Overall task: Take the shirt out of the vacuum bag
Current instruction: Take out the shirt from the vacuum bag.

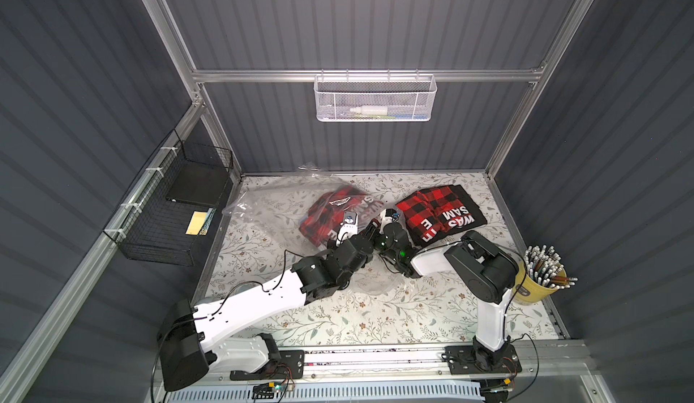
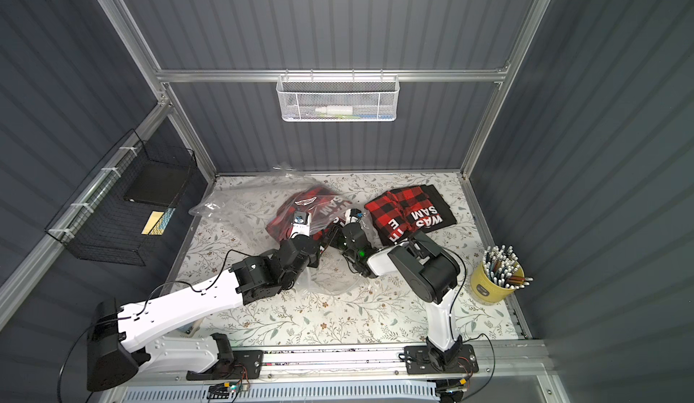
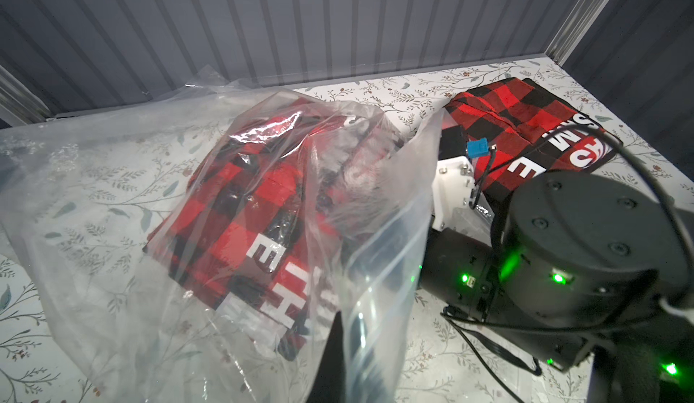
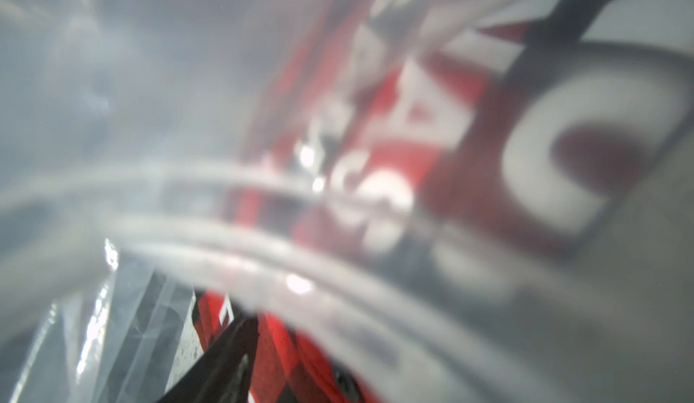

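Surface: You are looking down on a table point(image 1: 338, 318) covered in a pale leaf-and-flower print, which is running out flat on every side of the loose shirt point(image 1: 439, 213).
Room: Dark grey ribbed walls point(image 1: 375, 25) and a silver frame point(image 1: 360, 75) are closing in behind the loose shirt and on both sides of it.
Vacuum bag: The clear, crinkled vacuum bag point(image 1: 270, 202) is lying just beside the loose shirt, on the robot's left of it, with its plastic puffing up off the table.
Shirt to remove: The plaid shirt point(image 1: 334, 213) is sitting folded inside the bag, at the end nearest the loose shirt.
Left gripper: The left gripper point(image 3: 347, 344) is pressed together, pinching a fold of the bag's plastic on the side facing the loose shirt.
Right gripper: The right gripper point(image 1: 381, 217) is sitting at the bag's edge, between the two shirts. Its wrist view is showing only blurred plastic, plaid and one dark finger point(image 4: 225, 360), so you cannot tell how the jaws are standing.
White mesh basket: The white mesh basket point(image 1: 375, 99) is hanging on the back rail, above and behind the loose shirt.
Black wire basket: The black wire basket point(image 1: 169, 213) is hanging on the robot's-left wall, well apart from the loose shirt, beyond the bag.
Yellow cup: The yellow cup point(image 1: 533, 288), full of pencils, is standing near the loose shirt, on the robot's right of it.
In the way: Both wrists are crowding together at the loose shirt's near corner, and the plastic is veiling the plaid shirt.
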`<state>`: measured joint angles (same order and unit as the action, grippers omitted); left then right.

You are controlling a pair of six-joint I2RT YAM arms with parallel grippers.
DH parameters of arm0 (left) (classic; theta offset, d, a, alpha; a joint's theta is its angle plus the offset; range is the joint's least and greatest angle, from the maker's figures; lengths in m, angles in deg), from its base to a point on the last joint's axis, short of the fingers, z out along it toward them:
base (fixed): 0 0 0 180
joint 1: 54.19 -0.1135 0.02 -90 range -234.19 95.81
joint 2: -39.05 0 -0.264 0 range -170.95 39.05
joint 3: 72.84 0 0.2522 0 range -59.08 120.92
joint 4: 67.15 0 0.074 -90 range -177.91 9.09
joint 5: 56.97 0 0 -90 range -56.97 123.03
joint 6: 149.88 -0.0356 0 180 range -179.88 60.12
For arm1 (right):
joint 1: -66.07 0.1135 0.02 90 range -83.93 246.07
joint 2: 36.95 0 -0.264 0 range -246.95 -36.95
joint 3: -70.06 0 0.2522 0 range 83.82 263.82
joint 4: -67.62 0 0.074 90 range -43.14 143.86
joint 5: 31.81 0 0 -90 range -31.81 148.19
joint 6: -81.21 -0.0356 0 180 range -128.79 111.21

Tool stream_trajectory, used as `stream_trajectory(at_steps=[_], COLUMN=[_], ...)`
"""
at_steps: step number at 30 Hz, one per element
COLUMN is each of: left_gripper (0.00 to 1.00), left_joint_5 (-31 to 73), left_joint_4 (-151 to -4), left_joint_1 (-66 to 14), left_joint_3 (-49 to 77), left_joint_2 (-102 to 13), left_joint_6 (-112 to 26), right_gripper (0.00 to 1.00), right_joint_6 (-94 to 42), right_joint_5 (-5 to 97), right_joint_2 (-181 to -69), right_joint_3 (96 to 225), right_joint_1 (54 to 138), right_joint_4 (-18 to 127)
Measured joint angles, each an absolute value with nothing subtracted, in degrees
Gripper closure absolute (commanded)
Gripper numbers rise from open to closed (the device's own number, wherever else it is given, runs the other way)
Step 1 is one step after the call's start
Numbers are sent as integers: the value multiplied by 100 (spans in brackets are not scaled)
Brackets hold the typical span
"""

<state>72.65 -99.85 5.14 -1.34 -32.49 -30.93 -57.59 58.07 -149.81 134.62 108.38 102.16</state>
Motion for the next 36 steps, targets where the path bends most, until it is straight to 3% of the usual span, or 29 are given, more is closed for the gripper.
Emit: stream_trajectory(at_steps=[16, 20, 29, 36], left_gripper=[100, 100, 100, 100], left_joint_5=[7337, 7335, 7335, 7335], left_joint_4=[-10039, -10055, -10055, -10050], left_joint_1=[514, 514, 514, 517], left_joint_3=[-221, -241, -243, -289], left_joint_2=[-3197, -3199, -3201, -3225], left_joint_6=[-3073, -3069, -3047, -3010], right_gripper=[42, 51, 98, 100], right_joint_6=[-5680, -5693, -5613, -5554], right_joint_5=[5364, 5226, 5211, 5180], right_joint_2=[-15352, -15486, -15471, -15265], right_joint_3=[14114, 14153, 14157, 14059], right_joint_1=[10757, 10757, 10759, 10763], right_joint_4=[10058, 10071, 10196, 10200])
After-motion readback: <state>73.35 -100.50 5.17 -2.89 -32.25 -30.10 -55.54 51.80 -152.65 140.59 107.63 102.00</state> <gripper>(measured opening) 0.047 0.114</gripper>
